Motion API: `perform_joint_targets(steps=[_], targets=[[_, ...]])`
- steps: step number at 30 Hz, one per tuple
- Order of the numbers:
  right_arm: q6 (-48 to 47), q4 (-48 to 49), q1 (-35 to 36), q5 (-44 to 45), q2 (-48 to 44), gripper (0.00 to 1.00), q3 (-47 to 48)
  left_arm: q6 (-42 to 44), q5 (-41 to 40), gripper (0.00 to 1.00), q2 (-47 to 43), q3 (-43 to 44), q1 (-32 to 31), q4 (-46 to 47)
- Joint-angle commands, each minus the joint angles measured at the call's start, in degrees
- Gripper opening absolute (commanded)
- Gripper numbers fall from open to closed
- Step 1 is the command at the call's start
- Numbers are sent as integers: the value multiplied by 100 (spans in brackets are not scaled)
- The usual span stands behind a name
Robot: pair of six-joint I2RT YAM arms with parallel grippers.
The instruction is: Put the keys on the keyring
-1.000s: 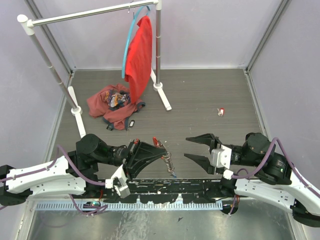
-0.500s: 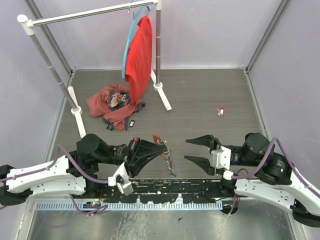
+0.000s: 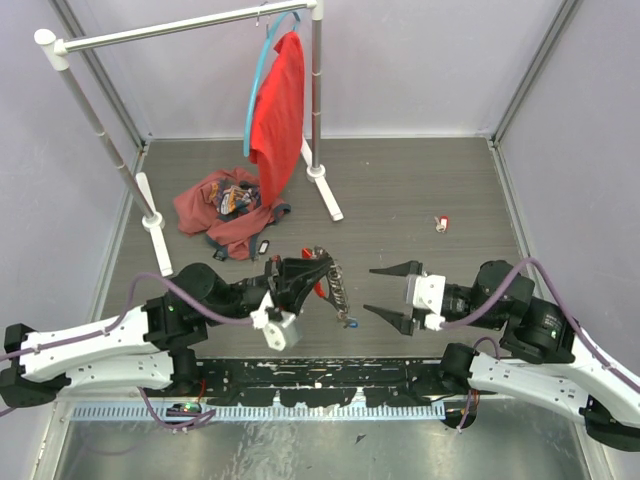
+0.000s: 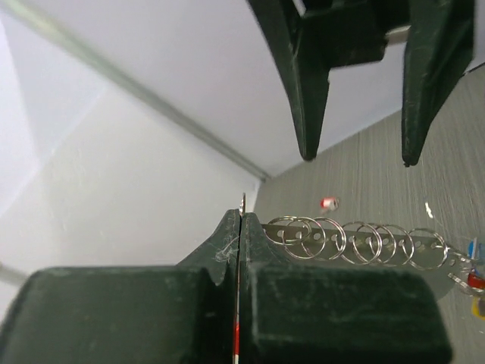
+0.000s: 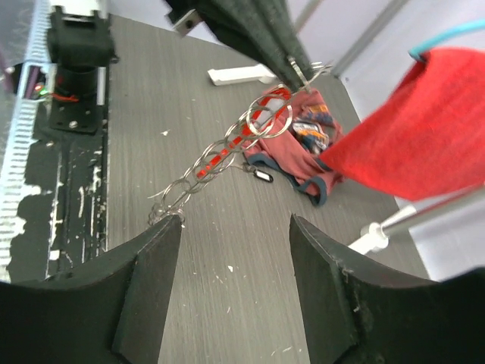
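Aloft, the left hand point(image 3: 322, 262) is clamped on the keyring point(image 3: 338, 297), whose chain of thin silvery loops and red strap hangs over the grey wood-grain tabletop point(image 3: 400, 190). The right hand point(image 3: 370, 290) faces it, fingers spread wide and holding nothing. A small red-headed key point(image 3: 441, 224) lies well apart.

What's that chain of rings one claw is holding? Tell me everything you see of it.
The keyring is a string of silvery, linked metal rings with a red strap along them. The left claw, shut, pinches one end; the rest hangs free above the table, small coloured bits at its far end. The open right claw isn't touching it.
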Motion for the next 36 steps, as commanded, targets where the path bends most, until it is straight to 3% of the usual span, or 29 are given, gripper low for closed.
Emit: perform_joint_targets(steps=[1,4,7,11,17,26,32,34,36], targets=[[986,382,9,1251,177,66,442,-1100,-1613,0,200,234,32,101],[1316,379,9,1768,258,68,590,-1692,-2251,0,418,563,31,-744],[1428,411,14,1935,242,70,606,-2137,-2360,0,442,743,31,-1635],[1800,581,11,2482,213,73,592,-2868,-2519,0,430,553,87,-2033],[2163,336,9,2987,433,76,880,-3818,-1682,0,1202,295,666,-2288],[2536,259,9,3119,322,77,786,-3798,-818,0,3276,762,1075,-1862],[2887,150,11,3537,207,82,742,-3982,-320,39,4119,1298,1365,-1466],[3028,6,5,3812,207,86,750,-4084,-192,59,4239,1401,1469,-1389],[3316,-186,9,4140,228,98,783,-4168,-77,70,4245,1475,1569,-1385]])
